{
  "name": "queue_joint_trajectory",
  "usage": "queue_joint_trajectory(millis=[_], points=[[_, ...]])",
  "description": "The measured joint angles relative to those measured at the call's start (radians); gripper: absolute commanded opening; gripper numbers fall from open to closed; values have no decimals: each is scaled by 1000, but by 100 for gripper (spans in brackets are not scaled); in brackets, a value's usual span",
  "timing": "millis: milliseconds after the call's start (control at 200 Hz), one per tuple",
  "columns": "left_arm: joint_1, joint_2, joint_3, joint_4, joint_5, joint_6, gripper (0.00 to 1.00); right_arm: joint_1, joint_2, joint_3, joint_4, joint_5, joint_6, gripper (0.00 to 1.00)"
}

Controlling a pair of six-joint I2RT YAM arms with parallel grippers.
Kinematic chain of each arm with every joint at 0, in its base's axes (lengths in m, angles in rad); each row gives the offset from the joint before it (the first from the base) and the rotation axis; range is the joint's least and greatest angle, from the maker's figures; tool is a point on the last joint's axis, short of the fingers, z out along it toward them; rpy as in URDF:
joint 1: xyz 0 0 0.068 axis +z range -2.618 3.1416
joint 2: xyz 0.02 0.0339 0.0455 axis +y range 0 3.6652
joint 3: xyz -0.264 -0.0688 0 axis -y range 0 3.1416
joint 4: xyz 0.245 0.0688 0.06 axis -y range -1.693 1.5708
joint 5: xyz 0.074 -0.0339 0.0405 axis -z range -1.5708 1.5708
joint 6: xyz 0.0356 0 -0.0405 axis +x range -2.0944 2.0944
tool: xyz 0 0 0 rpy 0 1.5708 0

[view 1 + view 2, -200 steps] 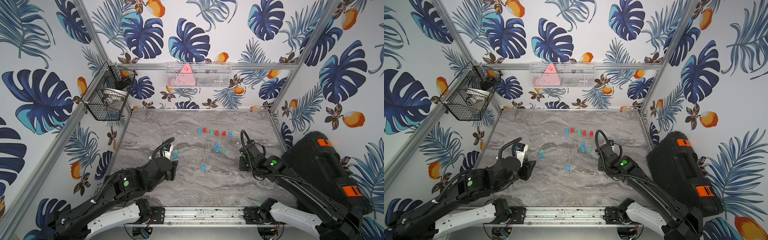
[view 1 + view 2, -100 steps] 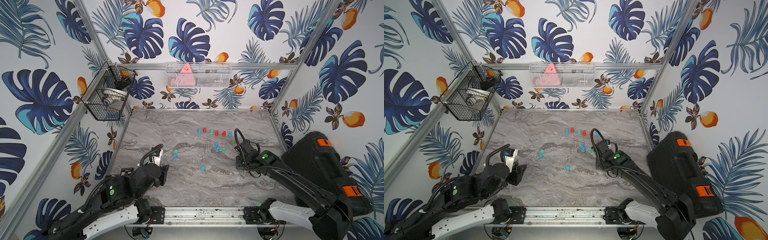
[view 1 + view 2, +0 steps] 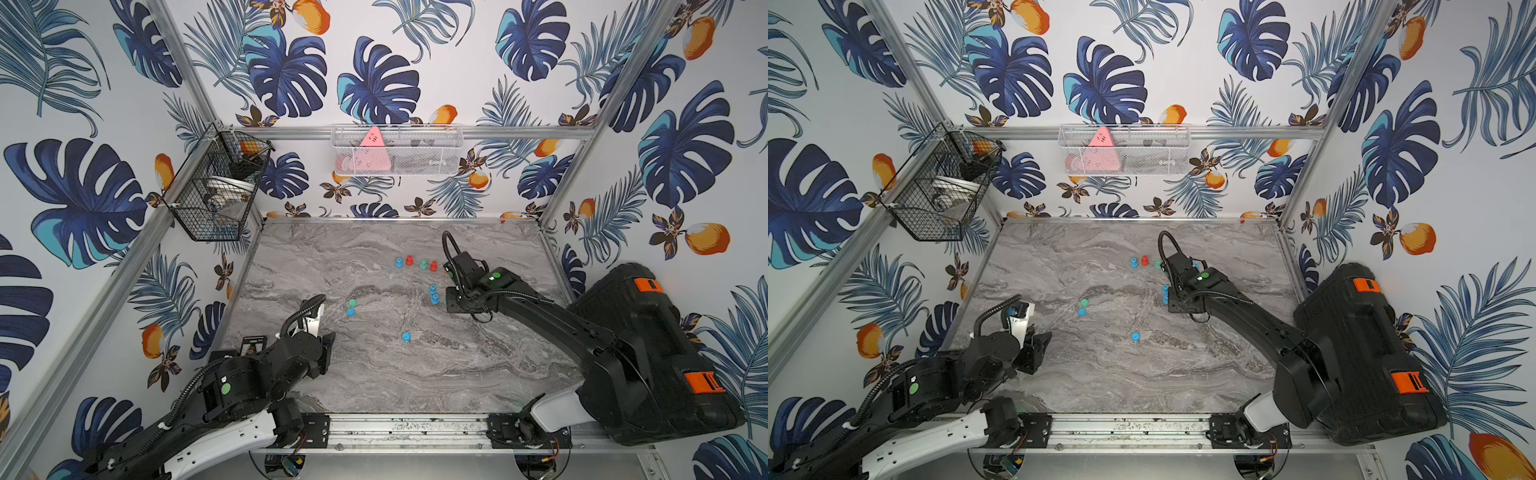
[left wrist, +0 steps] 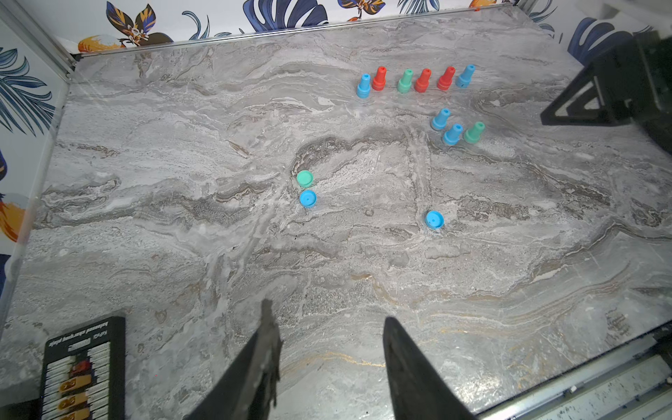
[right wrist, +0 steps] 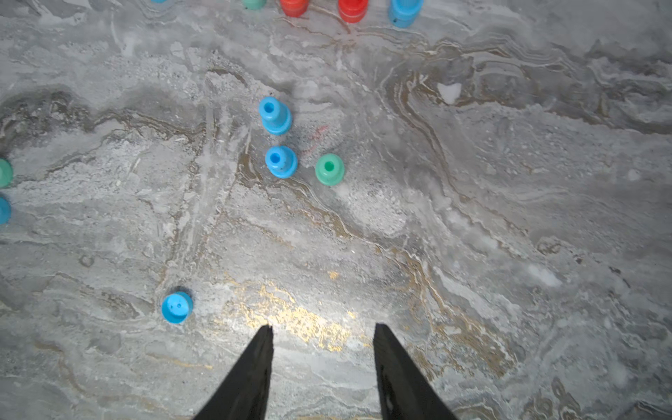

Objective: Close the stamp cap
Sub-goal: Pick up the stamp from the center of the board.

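Small plastic stamps stand upright on the marble table (image 3: 415, 382): a row of blue (image 4: 363, 86), red (image 4: 379, 78), green (image 4: 404, 81) and more, and a cluster of two blue (image 5: 275, 115) (image 5: 281, 162) and one green stamp (image 5: 329, 169). Three loose caps lie flat: green cap (image 4: 304, 178), blue cap (image 4: 308, 199), and a blue cap (image 3: 406, 337) (image 5: 176, 307) alone toward the front. My left gripper (image 4: 328, 311) (image 3: 328, 345) is open and empty at the front left. My right gripper (image 5: 323, 327) (image 3: 453, 305) is open and empty, just right of the cluster.
A black label card (image 4: 83, 367) lies at the table's front left corner by the left arm. A large black case (image 3: 648, 353) stands outside the right edge. A wire basket (image 3: 216, 195) and a white mesh tray (image 3: 397, 151) hang on the walls.
My left arm has drawn back toward the front left, away from the green and blue caps. My right arm has shifted left and farther back, closer to the cluster of three stamps.
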Motion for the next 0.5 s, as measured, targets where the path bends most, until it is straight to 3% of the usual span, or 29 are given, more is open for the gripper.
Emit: queue_joint_trajectory(millis=[500], points=[[0, -42, -5, 1, -11, 17, 51, -63, 357, 315, -17, -66, -85, 45]])
